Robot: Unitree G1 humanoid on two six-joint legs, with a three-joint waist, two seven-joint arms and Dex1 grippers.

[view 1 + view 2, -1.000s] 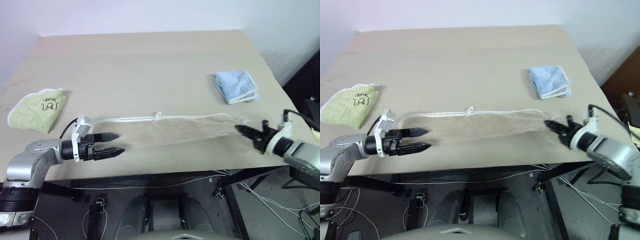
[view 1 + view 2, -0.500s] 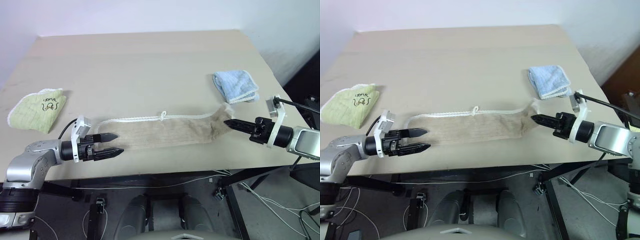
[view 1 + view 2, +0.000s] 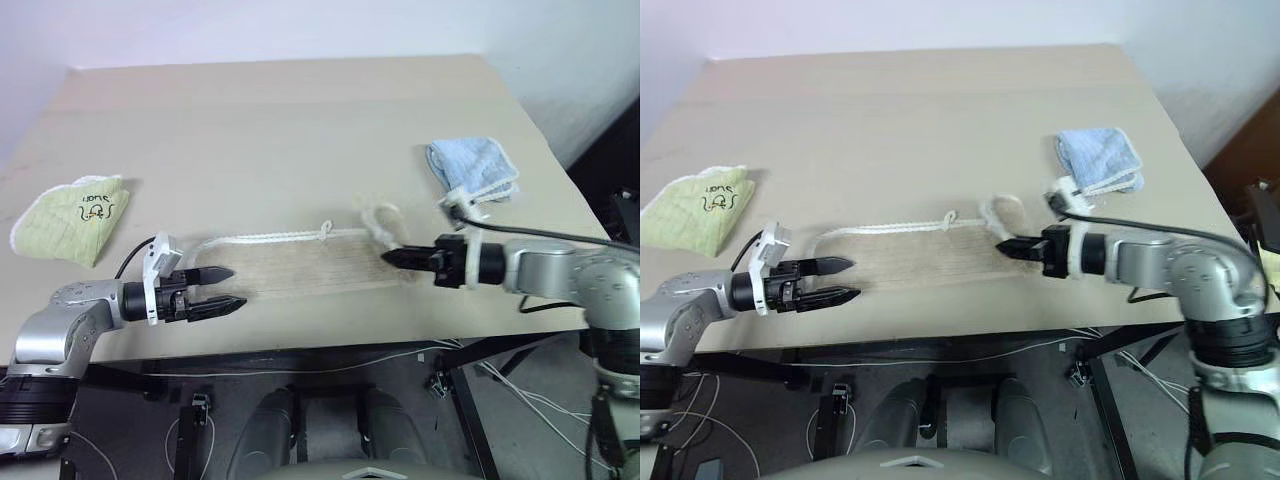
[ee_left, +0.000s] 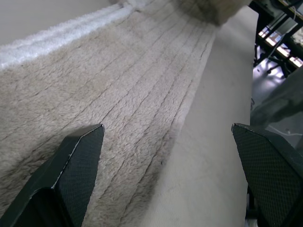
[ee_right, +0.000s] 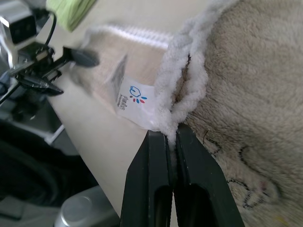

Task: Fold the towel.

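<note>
A long beige terry towel with a white corded edge [image 3: 300, 270] lies along the near side of the pale tan surface [image 3: 280, 130]. The right gripper [image 3: 392, 258] is pinched shut on the towel's right end, the white edge and a small label caught between its fingers. Over the last second it has carried that end leftward, so the cloth that lay stretched flat now doubles back in a raised loop just behind the gripper. The left gripper [image 3: 228, 288] has stayed put, spread wide and holding nothing, poised at the towel's left end. The first fold looks still well short of halfway across. A folded green cloth [image 3: 75, 215] sits beyond the left gripper, and a folded blue cloth [image 3: 472, 170] beyond the right.
</note>
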